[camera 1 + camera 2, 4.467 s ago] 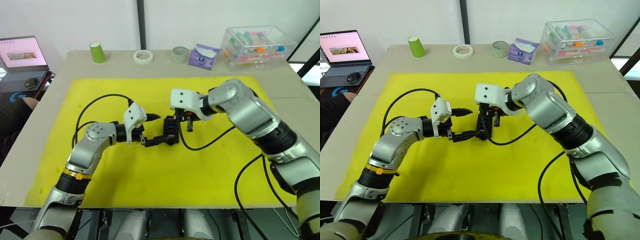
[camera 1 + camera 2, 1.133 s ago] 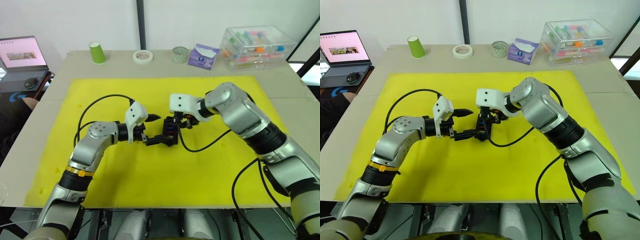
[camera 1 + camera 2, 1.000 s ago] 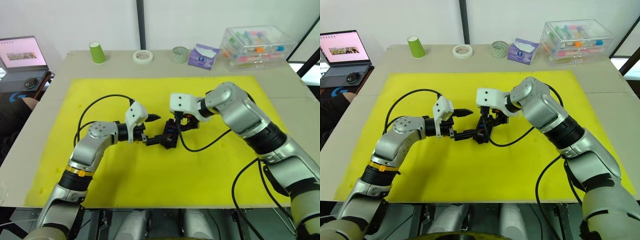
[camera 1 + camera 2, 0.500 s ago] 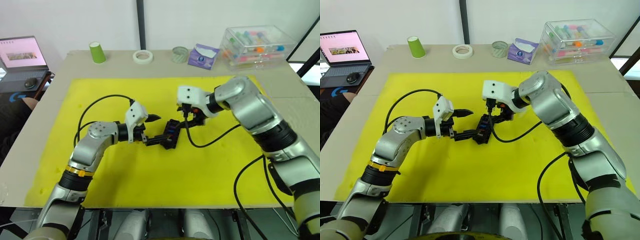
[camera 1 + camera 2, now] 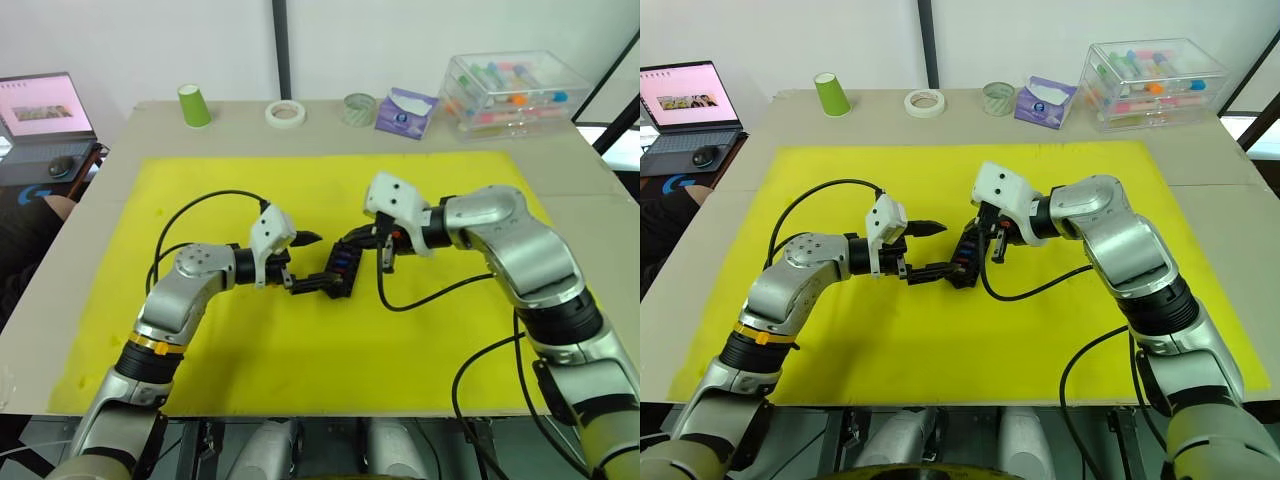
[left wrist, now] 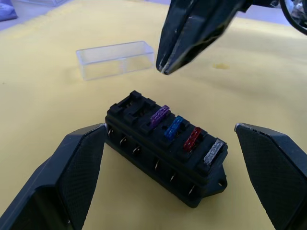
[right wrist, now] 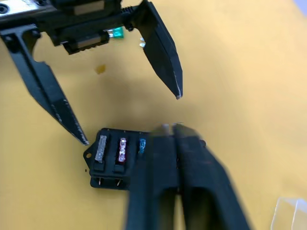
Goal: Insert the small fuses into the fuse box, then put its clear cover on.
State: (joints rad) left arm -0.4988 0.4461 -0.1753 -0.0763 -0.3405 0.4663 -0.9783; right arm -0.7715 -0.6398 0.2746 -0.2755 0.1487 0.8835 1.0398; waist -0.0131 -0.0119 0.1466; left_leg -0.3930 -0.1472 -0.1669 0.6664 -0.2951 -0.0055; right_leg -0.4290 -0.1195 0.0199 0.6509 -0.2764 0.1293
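left gripper (image 6: 168, 177) gapes wide around fuse box (image 6: 165, 146).

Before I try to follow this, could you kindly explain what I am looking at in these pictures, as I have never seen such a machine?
It is a humanoid robot with two metal arms, each ending in a gripper of two black fingers. The two wide pictures come from cameras in its head, looking down at a table with a yellow mat. The two close pictures come from cameras on its wrists.

The left gripper is open, its fingers either side of the fuse box, a small black block on the mat. Four small fuses sit in one row: purple, blue, red and grey. A teal fuse lies loose on the mat. The right gripper is shut, its tip hovering over the box. The clear cover lies on the mat beyond, not yet fitted.

Along the far edge stand a green cup, tape rolls and a clear bin.
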